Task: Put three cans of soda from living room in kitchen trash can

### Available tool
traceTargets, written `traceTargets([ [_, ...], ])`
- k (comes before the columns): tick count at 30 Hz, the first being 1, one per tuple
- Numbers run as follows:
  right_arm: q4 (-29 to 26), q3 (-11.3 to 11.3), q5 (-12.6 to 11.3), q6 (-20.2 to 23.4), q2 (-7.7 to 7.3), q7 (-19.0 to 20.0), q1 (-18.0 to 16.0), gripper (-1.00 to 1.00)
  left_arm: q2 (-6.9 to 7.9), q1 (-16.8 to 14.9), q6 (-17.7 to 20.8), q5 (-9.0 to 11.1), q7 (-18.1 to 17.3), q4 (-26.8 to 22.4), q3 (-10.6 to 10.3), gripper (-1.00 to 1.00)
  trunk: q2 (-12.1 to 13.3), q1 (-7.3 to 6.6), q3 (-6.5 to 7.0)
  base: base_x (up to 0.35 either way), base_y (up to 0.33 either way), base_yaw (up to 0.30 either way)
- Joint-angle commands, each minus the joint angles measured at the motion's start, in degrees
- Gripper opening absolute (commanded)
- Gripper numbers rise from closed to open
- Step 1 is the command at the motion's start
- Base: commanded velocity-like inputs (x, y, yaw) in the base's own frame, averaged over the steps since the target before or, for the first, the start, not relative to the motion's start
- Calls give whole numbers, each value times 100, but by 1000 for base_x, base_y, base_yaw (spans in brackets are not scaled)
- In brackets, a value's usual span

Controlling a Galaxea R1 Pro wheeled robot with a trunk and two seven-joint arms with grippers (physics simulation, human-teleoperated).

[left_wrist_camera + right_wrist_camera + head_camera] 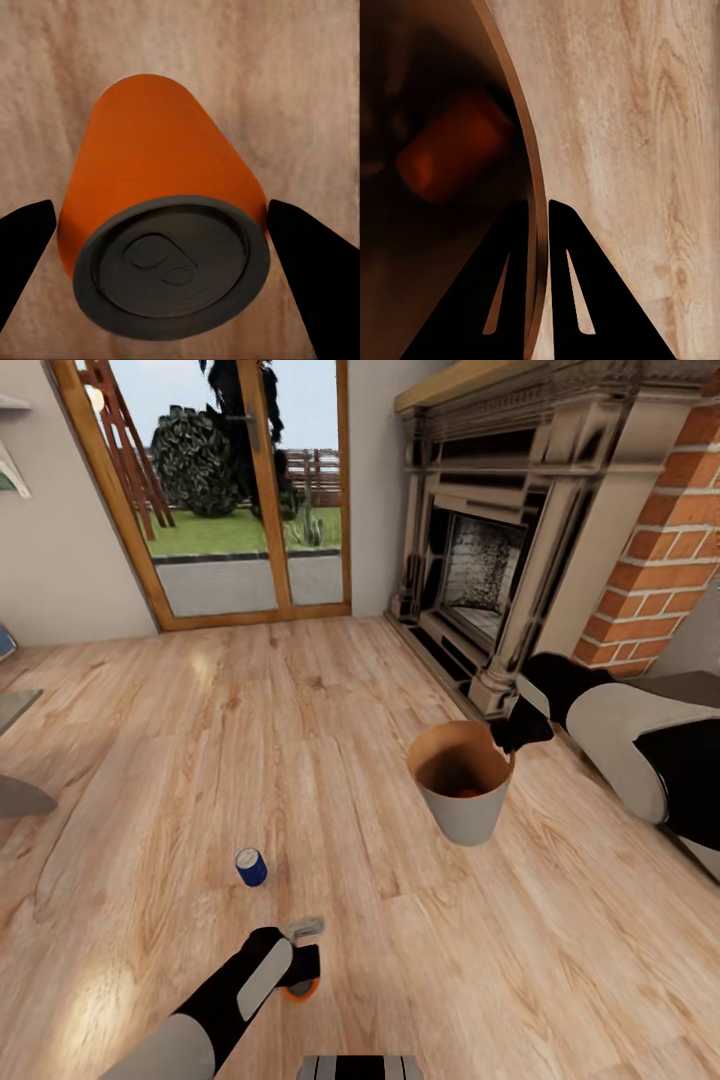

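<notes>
Three cans are accounted for. Head view: the blue can point(251, 867) stands upright on the wood floor point(300, 740), well apart from the bin point(462, 785). An orange can point(300, 988) is in the left gripper point(303, 972). The bin is held off the floor, tilted, near the fireplace point(490, 560), with the right gripper point(520, 732) at its rim. A spot of orange shows inside the bin.

Left wrist view: the orange can point(154, 202) stands upright between the two spread fingers point(311, 270). Both fingers touch it, so it is held.

Right wrist view: the right gripper point(542, 217) pinches the bin wall point(529, 150), one finger inside, one outside. A second orange can point(450, 154) lies on its side inside.
</notes>
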Motion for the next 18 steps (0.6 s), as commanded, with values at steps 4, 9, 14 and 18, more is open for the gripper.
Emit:
traceTargets([
  [4,-4,-40,-49,3,-2,8,46,-100,7,4,237,11,7,-325,6,-100,6,-11,89,0,0,0],
  [9,-14,-41,-33,3,-3,-8,261,-100,9,8,514,21,23,-794,15,-100,167,-101,183,0,0,0],
  [14,-97,-48,-15,3,-10,-170,674,-100,21,10,949,27,40,-1427,32,-100,368,-211,273,0,0,0],
  [18,-356,-66,-12,3,-10,-560,1081,-100,92,10,1552,23,54,-2128,247,-100,528,-299,345,0,0,0],
])
